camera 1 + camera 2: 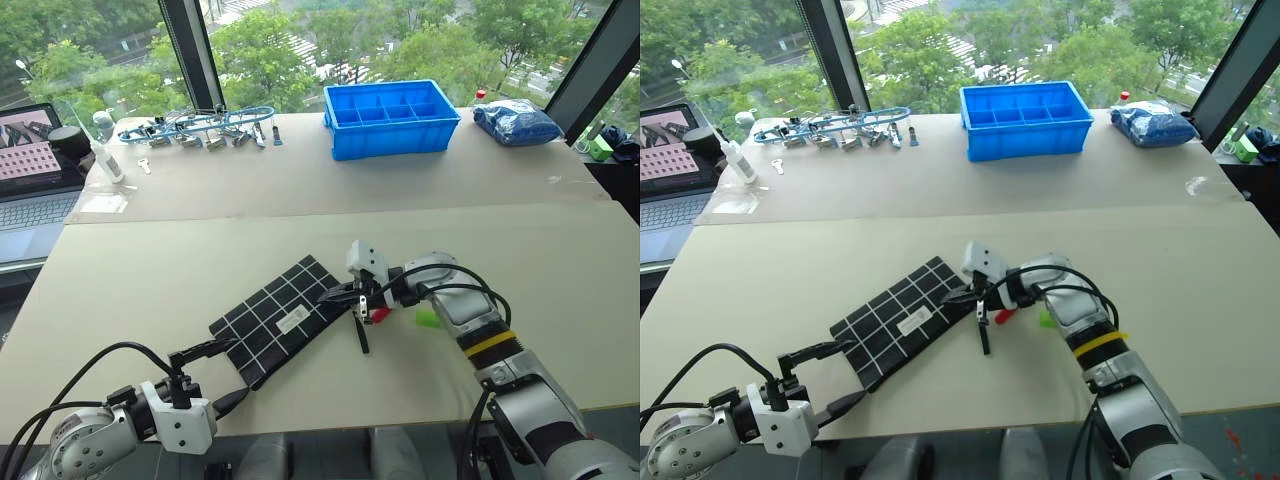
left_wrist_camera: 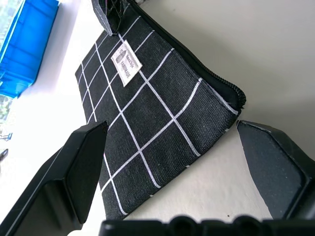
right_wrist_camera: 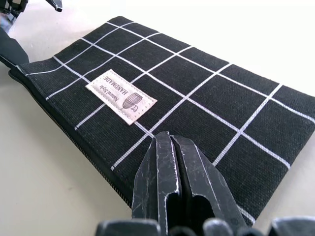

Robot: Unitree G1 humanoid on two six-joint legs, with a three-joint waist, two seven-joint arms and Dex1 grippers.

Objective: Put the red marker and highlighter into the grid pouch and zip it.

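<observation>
The right gripper is pressed together over the far end of the grid pouch, holding nothing, while the left gripper stands spread wide near its other end.

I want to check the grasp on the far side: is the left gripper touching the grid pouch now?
Apart. In the left wrist view the left gripper has its jaws wide open around a corner of the grid pouch, with pale table visible between each jaw and the fabric.

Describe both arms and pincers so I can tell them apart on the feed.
Left pincer: two black fingers on a white wrist block, looping black cables, silver-grey forearm. Right pincer: scuffed black fingers, white block, silver-grey arm with black cables and a yellow band.
</observation>
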